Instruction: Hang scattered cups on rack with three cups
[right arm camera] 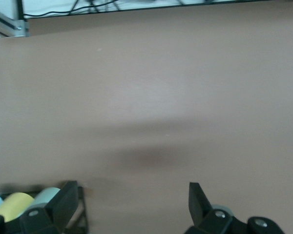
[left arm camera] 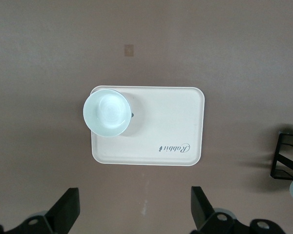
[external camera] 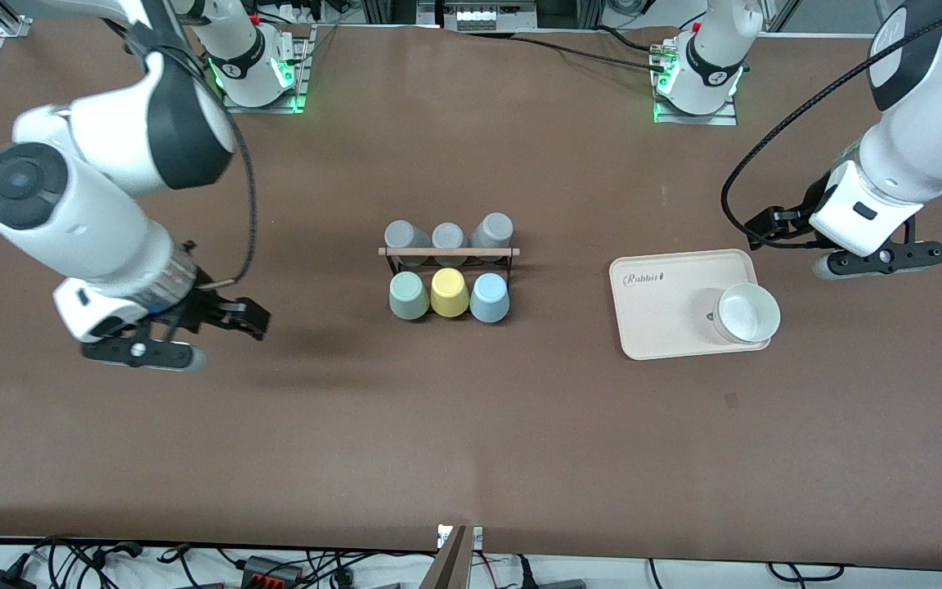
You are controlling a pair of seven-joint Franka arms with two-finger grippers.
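The black wire rack (external camera: 448,252) with a wooden top rod stands mid-table. The mint green cup (external camera: 409,295) and the light blue cup (external camera: 489,297) hang on its nearer side, a yellow cup (external camera: 449,292) between them. Three grey cups (external camera: 448,236) hang on its farther side. My right gripper (external camera: 246,317) is open and empty over bare table toward the right arm's end; its wrist view (right arm camera: 132,202) shows the mint cup (right arm camera: 46,196) at the edge. My left gripper (external camera: 769,227) is open and empty beside the tray, and also shows in its wrist view (left arm camera: 134,209).
A beige tray (external camera: 659,327) lies toward the left arm's end, with a white bowl-like cup (external camera: 747,312) standing open side up on it. The left wrist view shows the tray (left arm camera: 166,122), the white cup (left arm camera: 106,113) and a corner of the rack (left arm camera: 285,161).
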